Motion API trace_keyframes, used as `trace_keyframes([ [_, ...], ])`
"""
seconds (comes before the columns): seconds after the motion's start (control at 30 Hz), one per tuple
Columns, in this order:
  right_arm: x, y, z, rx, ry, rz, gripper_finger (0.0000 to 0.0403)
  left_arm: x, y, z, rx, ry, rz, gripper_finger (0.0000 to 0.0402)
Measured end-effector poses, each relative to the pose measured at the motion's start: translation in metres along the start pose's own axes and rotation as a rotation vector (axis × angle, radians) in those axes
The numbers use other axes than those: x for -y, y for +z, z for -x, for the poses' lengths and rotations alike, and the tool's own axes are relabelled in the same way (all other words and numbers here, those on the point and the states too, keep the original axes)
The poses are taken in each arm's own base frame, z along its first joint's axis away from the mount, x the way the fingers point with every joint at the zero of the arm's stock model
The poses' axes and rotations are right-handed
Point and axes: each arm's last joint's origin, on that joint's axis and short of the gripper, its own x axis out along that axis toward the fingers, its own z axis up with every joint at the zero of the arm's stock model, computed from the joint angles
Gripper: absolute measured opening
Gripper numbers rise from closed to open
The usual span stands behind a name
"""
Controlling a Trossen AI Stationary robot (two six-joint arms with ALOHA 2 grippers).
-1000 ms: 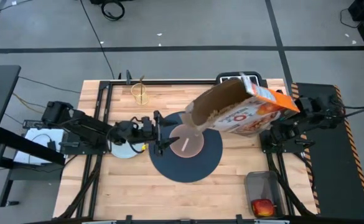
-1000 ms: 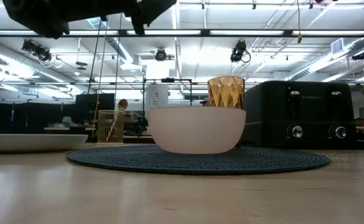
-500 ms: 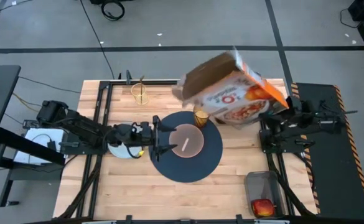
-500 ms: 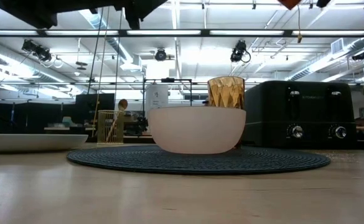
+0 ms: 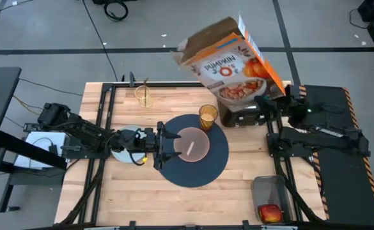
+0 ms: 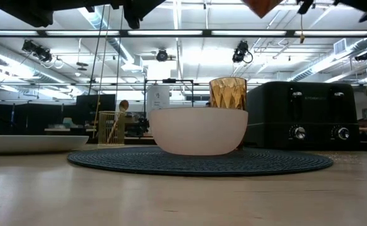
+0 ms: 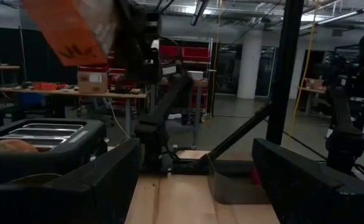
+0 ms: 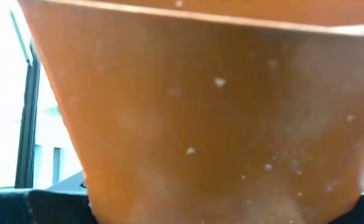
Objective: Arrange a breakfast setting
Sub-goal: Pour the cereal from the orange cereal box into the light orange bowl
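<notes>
A pink bowl [image 5: 192, 145] [image 6: 199, 130] stands on the round dark-blue mat [image 5: 202, 167] [image 6: 202, 162]. The amber tumbler [image 5: 207, 117] [image 6: 228, 93] stands at the mat's far edge. My left gripper [image 5: 159, 143] [image 7: 194, 180] is open just left of the bowl, its fingers pointing at it. Its arm lies over the pale-blue plate [image 5: 124, 152] [image 6: 26, 143]. My right gripper [image 5: 281, 97] holds the orange-and-brown cereal box [image 5: 228, 59] high above the black toaster [image 5: 245, 117] [image 6: 308, 116]. A small gold wire holder with a gold spoon [image 5: 144, 96] [image 6: 111, 127] stands at the far left. A red apple [image 5: 270, 211] lies in a clear container. My right gripper is shut on the cereal box at its lower end, by the orange narrow side [image 5: 273, 80]. That orange side [image 8: 194, 106] fills the wrist view, and the fingers show dark at the bottom corners. The box is lifted clear, nearly upright, its open flaps [image 5: 202, 33] up and leaning toward the table's left.
The toaster holds a bagel [image 7: 7, 146] in one slot. The clear container [image 5: 268, 195] stands at the near right edge. Bare wooden table [image 5: 142, 198] lies near and left of the mat.
My right gripper has carried the cereal box up and away from the bowl, toward the table's far right. The box has turned from tipped, mouth down over the bowl, to nearly upright above the toaster.
</notes>
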Motion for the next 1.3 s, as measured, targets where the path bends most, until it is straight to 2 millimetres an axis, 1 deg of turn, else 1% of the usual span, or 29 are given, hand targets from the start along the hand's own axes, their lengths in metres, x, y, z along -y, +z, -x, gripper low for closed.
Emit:
trace_keyframes([
  [0.1,0.013,-0.001,-0.004,0.014,0.029,0.003,0.0297,0.001,-0.001,0.000,-0.005,-0.004,0.020,0.0311],
  [0.2,0.025,0.003,-0.002,0.003,0.047,0.011,0.0296,0.003,-0.003,0.001,-0.026,-0.010,0.037,0.0311],
  [0.3,0.037,0.011,0.007,-0.015,0.014,0.036,0.0296,0.008,-0.004,0.002,-0.042,-0.022,0.055,0.0311],
  [0.43,0.048,0.019,0.022,-0.028,-0.016,0.058,0.0296,0.014,-0.005,0.004,-0.046,0.011,0.059,0.0311],
  [0.6,0.055,0.019,0.043,-0.115,0.005,0.020,0.0296,0.018,-0.005,0.006,-0.047,0.028,0.061,0.0311],
  [0.7,0.055,0.021,0.048,-0.188,0.032,-0.013,0.0296,0.018,-0.006,0.006,-0.052,0.032,0.058,0.0311],
  [0.87,0.052,0.022,0.050,-0.255,0.072,-0.060,0.0296,0.017,-0.007,0.006,-0.071,0.037,0.031,0.0311],
  [1.0,0.045,0.023,0.052,-0.316,0.108,-0.091,0.0296,0.020,-0.009,0.008,-0.097,0.057,-0.009,0.0311],
  [1.17,0.037,0.028,0.056,-0.333,0.090,-0.096,0.0296,0.022,-0.009,0.013,-0.153,0.052,-0.013,0.0311],
  [1.3,0.031,0.028,0.059,-0.354,0.058,-0.104,0.0296,0.023,-0.008,0.019,-0.209,0.098,-0.043,0.0311],
])
